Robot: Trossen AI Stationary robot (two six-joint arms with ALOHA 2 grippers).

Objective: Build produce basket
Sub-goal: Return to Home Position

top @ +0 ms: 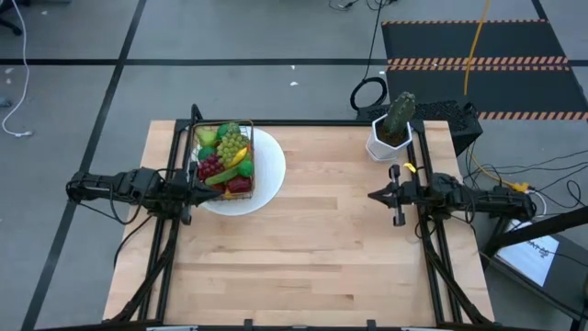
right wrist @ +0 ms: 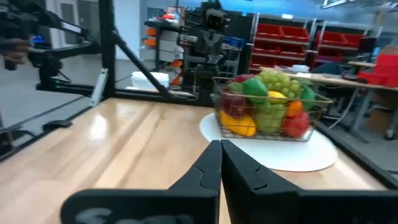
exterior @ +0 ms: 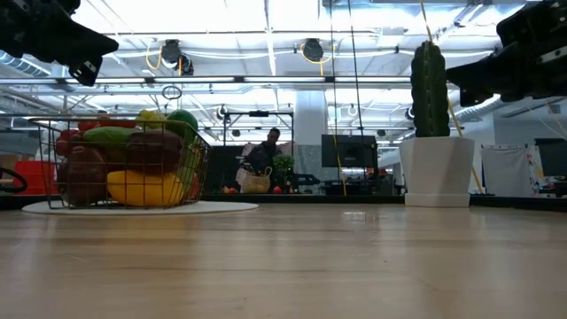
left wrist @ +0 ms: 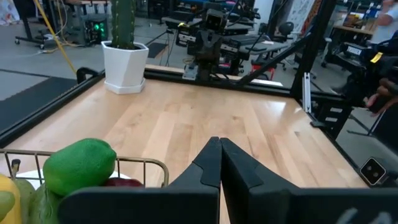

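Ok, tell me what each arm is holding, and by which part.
Nothing. The left tool and the right tool are both shut and empty; the fruit sits in the basket.

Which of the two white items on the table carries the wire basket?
The round white plate: it lies flat under the dark wire-mesh basket of toy produce, near the left gripper. The white pot holds a green cactus.

A grey floor [top: 239,37] crossed by dark lines carries a black hazard-striped mat [top: 441,41], with red storage bins [right wrist: 283,43] and bright ceiling lights [exterior: 230,13] beyond.
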